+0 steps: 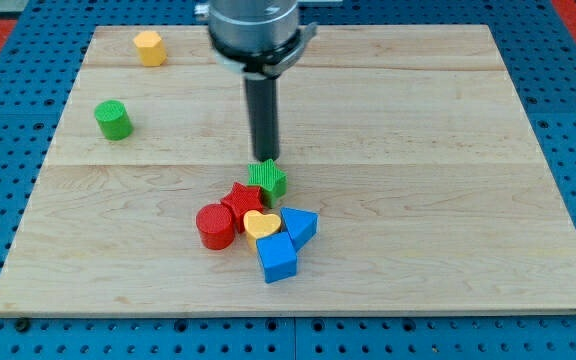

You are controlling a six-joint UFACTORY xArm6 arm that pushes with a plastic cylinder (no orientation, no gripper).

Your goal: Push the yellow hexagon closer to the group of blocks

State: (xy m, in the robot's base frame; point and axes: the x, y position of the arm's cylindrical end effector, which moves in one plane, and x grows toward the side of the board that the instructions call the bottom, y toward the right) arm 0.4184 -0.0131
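One yellow hexagon [149, 47] sits far upper-left of my tip [266, 159].

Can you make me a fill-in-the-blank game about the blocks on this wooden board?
1. The yellow hexagon sits alone near the view's top ____ corner of the board.
2. My tip is right behind the green ____ block.
3. The yellow heart lies between the red cylinder and the ____ triangle.
4. The green cylinder stands ____ the yellow hexagon in the view.

Missing words: left; star; blue; below
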